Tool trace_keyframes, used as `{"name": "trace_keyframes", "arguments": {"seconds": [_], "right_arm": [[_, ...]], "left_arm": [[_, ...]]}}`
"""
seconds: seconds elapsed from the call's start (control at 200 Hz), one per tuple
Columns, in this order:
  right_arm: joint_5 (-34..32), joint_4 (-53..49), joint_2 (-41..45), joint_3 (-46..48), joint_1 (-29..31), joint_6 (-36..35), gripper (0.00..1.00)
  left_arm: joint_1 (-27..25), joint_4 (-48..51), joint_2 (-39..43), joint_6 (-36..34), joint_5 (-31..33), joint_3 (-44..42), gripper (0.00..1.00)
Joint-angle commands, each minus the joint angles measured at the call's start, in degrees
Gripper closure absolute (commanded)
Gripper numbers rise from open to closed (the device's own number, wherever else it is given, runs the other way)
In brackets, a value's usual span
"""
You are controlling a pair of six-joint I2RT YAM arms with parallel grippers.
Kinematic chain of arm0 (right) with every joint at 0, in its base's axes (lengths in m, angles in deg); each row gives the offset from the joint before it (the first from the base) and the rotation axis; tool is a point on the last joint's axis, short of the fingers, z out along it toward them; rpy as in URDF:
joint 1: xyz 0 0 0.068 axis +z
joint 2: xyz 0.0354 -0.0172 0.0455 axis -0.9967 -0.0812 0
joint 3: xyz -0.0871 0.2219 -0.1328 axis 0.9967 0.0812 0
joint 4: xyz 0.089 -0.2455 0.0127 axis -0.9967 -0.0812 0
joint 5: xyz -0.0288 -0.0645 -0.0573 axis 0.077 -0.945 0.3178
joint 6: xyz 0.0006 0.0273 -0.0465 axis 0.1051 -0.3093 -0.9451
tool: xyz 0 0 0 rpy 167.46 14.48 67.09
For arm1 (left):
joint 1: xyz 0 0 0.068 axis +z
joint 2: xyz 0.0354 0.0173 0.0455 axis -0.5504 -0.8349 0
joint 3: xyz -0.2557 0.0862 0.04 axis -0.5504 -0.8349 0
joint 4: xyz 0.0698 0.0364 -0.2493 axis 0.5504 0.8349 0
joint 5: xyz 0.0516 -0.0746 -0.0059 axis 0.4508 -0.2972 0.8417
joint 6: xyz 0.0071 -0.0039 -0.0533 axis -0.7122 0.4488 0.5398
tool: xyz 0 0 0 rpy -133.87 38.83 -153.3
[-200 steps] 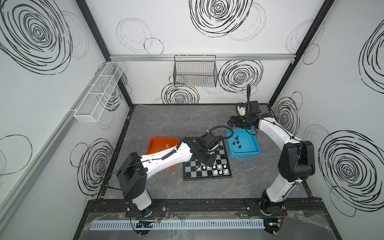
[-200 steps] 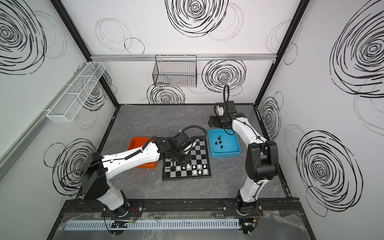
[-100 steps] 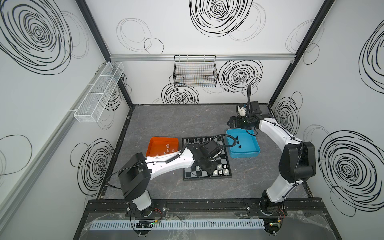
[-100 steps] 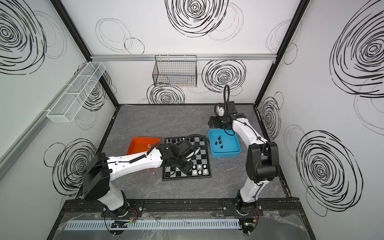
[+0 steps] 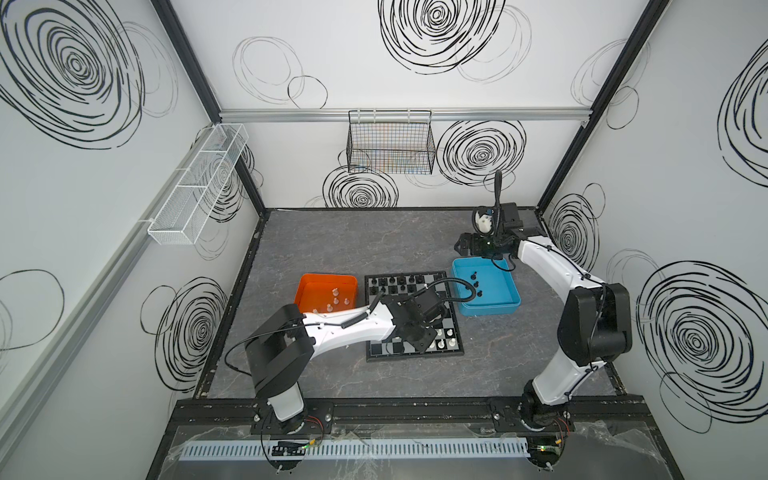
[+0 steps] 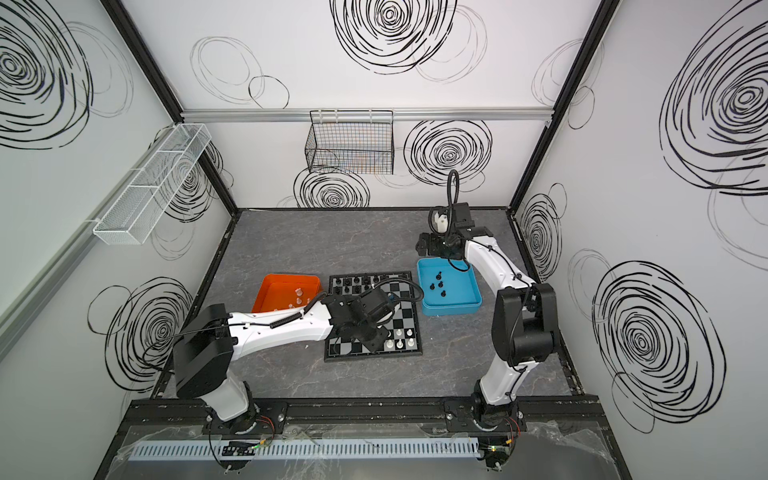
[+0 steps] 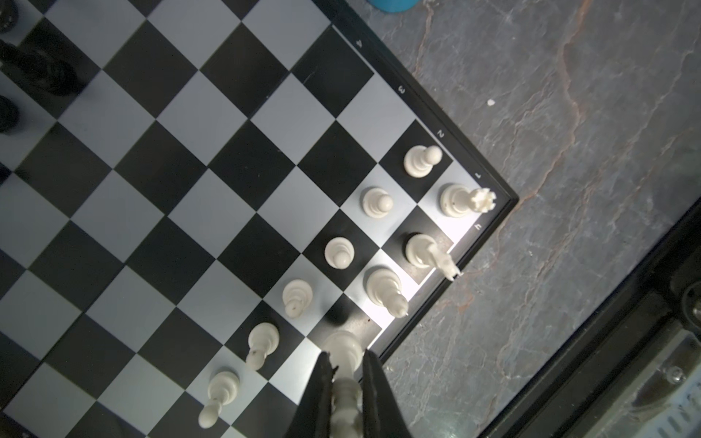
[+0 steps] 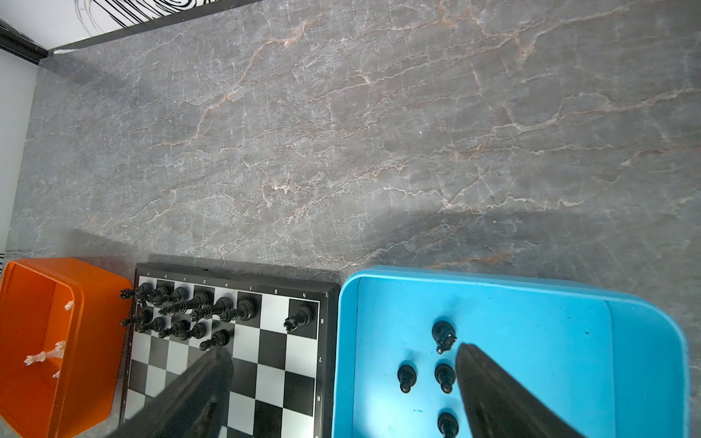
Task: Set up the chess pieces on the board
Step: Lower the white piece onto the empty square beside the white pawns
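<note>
The board lies mid-table. Several black chess pieces fill its far rows. White chess pieces stand at its near right corner. My left gripper is shut on a tall white piece, held just above the board's near edge row beside a white bishop. My right gripper hangs open with nothing between its fingers, above the far edge of the blue tray, which holds several black pieces.
An orange tray left of the board holds several white pieces. A black wire basket hangs on the back wall. A white mesh shelf is fixed to the left wall. Black rails border the table.
My left gripper has moved from the board's middle toward its near edge, carrying the white piece. The right arm has stayed still.
</note>
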Motion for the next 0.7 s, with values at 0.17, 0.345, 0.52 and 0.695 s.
{"name": "trace_keyframes", "arguments": {"seconds": [0.17,0.345,0.52,0.695], "right_arm": [[0.25,0.82,1.45,0.62,-0.32,-0.4,0.04],[0.24,0.82,1.45,0.61,-0.39,-0.43,0.04],[0.25,0.92,1.46,0.64,-0.37,-0.42,0.04],[0.38,0.94,1.45,0.67,-0.33,-0.44,0.04]], "left_arm": [[-0.6,-2.53,-0.73,-0.18,1.64,-1.46,0.85],[-0.65,-2.81,-0.73,-0.11,1.16,-1.59,0.84],[-0.65,-3.36,-0.72,-0.15,0.77,-1.85,0.84],[-0.66,-3.58,-1.08,-0.11,0.2,-2.03,0.84]]}}
